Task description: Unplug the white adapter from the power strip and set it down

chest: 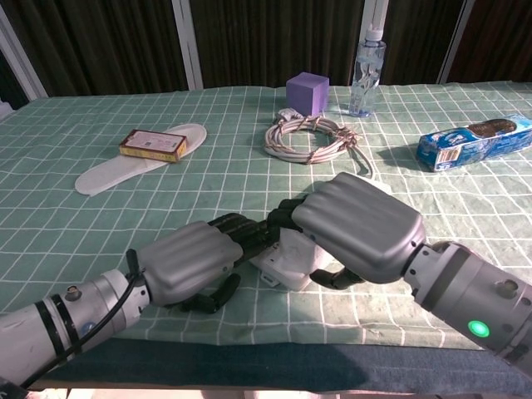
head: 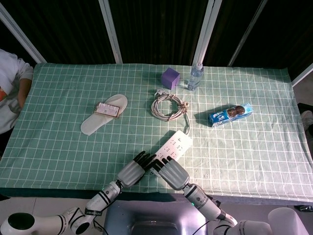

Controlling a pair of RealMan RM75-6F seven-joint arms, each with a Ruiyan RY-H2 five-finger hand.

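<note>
The white power strip [head: 176,144] lies slanted near the table's front edge. Its near end is under both hands. In the chest view a thick white block, the white adapter [chest: 287,253], shows between the hands at that end. My left hand [chest: 187,262] [head: 131,171] reaches in from the left, and its dark fingers [chest: 241,231] wrap onto the adapter's left side. My right hand [chest: 357,224] [head: 172,171] lies over the strip, fingers curled across the top and thumb against the near side. The joint between adapter and strip is hidden.
The strip's cord runs back to a coiled cable [head: 168,105]. Behind it stand a purple cube [head: 170,77] and a water bottle [head: 195,76]. A blue cookie pack [head: 230,114] lies to the right. On the left, a white slipper [head: 93,122] has a small box [head: 107,109] on it.
</note>
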